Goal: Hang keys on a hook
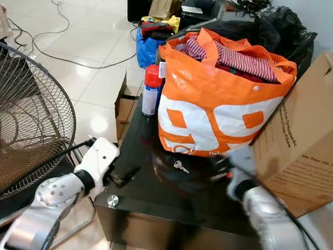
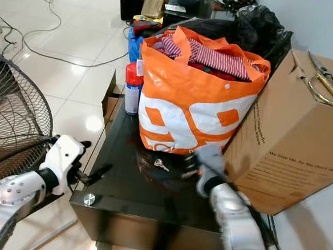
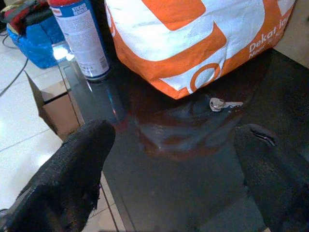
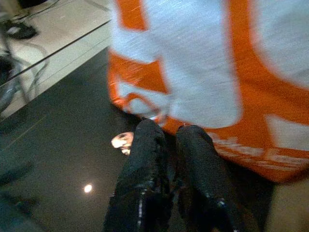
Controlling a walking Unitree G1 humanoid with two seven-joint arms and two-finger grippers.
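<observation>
A small silver key lies on the black glass table, just in front of the orange and white bag. My right gripper reaches in low over the table from the right. Its fingers are slightly apart with nothing between them, and the key lies just beside their tips. My left gripper hovers at the table's left edge with its fingers spread wide. The key is well ahead of that gripper.
The bag is stuffed with clothes. A large cardboard box leans at the right with scissors on top. A spray can stands at the table's back left. A floor fan stands close on the left, and cables cross the tiled floor.
</observation>
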